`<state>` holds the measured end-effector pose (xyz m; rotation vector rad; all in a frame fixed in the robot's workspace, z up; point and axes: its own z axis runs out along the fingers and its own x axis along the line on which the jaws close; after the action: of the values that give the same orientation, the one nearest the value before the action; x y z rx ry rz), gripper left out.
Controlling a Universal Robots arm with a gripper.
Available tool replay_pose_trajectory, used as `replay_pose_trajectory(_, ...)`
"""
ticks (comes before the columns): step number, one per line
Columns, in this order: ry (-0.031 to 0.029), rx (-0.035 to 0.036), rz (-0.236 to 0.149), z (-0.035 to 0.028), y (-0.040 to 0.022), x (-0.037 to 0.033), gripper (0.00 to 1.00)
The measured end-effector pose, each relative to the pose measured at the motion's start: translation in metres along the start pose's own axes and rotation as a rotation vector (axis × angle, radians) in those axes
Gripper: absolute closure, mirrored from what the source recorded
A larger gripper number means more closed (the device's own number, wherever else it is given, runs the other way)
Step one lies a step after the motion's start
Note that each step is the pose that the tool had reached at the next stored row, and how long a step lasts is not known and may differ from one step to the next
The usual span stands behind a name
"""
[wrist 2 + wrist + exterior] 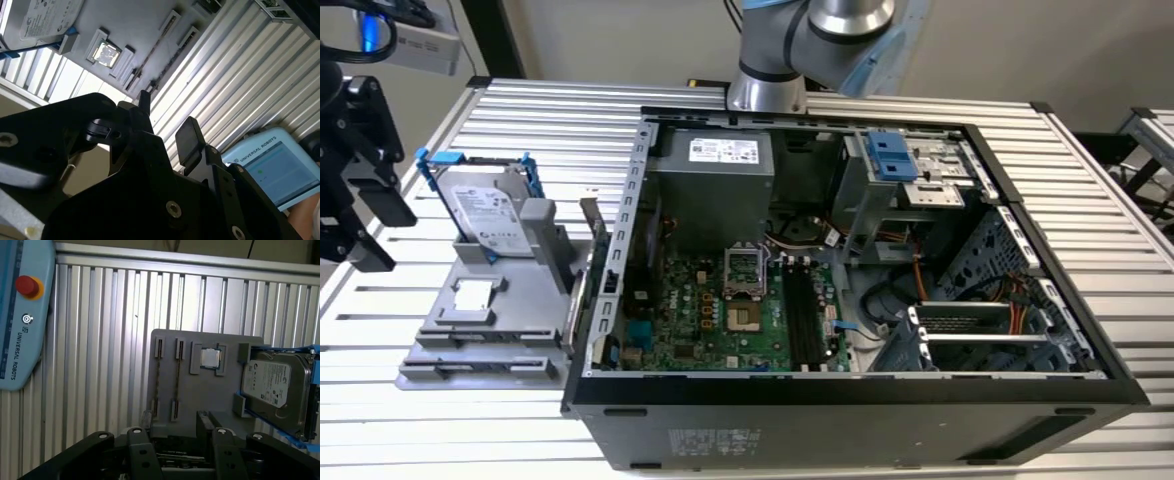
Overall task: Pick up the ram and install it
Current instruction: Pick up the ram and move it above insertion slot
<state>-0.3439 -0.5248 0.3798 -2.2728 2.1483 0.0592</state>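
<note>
- Black fingers point(189, 142) of the gripper point(172, 429) sit closest to the lens in both wrist views. They stand apart, with nothing between them.
- Beyond the fingers is a grey holder point(200, 405). The gripper hangs near its slotted end and touches nothing.
- On that holder the ram point(176, 380) is a thin stick standing on edge in a slot, caught between two end brackets.
- The neighbouring slot, on the side away from the chip, carries a fainter line. I cannot tell whether that is another stick.
- A square silver chip point(210, 358) lies flat in a recess of the holder, between the ram's slot and a hard drive point(272, 382).
- The hard drive leans in a blue frame at the holder's end opposite the slots.
- An open computer case point(854, 390) lies just beside the holder, on the exterior view's right of it. Inside are a green motherboard point(707, 310) and its long black slots point(803, 315).
- Holder and case both rest on a slatted metal table point(1067, 180).
- A pale blue pendant point(20, 315) with a red button lies well apart from the holder.
</note>
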Motion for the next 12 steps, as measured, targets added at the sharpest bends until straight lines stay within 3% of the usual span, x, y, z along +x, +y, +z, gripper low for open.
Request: replay_pose_trajectory(12,0.0001,-0.0001,0.0,0.0105,-0.0001,0.0004,0.0)
